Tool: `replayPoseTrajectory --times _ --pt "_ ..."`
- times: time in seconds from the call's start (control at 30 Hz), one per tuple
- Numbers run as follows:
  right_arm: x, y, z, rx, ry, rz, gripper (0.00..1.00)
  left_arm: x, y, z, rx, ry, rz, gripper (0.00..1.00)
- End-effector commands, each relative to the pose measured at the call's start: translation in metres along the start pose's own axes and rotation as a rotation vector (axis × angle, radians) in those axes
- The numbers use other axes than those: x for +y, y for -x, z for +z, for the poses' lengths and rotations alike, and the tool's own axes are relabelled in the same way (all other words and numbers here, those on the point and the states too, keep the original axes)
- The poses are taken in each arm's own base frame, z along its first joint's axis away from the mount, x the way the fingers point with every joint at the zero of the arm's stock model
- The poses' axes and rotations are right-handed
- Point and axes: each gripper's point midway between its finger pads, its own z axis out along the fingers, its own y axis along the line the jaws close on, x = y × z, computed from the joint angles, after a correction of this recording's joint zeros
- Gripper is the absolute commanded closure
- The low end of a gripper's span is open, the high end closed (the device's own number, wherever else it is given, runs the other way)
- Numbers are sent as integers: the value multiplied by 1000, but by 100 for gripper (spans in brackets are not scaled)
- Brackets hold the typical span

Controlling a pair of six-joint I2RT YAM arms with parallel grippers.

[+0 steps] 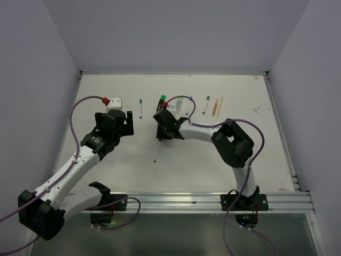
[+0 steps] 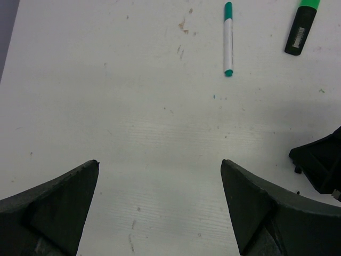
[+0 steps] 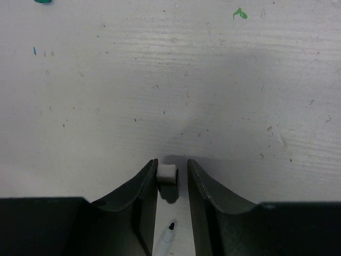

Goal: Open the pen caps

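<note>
Right fingers (image 3: 141, 202) sit barely parted around a black cap (image 3: 166, 173), probably light and slick, so I'd pinch its sides; left fingers (image 2: 256, 208) gape empty.

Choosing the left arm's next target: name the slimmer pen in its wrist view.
The white pen with teal ends; the other, at the top-right edge, is a thick black marker with a green cap.

Small black cap (image 3: 167, 173) off — just beyond bare pen tip (image 3: 170, 226); teal cap (image 2: 228, 7) on white pen (image 2: 228, 40) — lying flat.
</note>
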Motion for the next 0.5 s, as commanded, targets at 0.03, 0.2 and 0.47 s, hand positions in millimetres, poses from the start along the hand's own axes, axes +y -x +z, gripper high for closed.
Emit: replayPoseTrajectory --times 0.03,0.2,0.47 --pt "-22 -18 10 24 -89 10 65 9 5 1 -26 42 2 0" --pt "-24 -18 8 19 -95 16 64 10 3 2 -22 45 3 0" --pt "3 16 -27 -50 8 -12 52 10 2 3 -16 49 6 0"
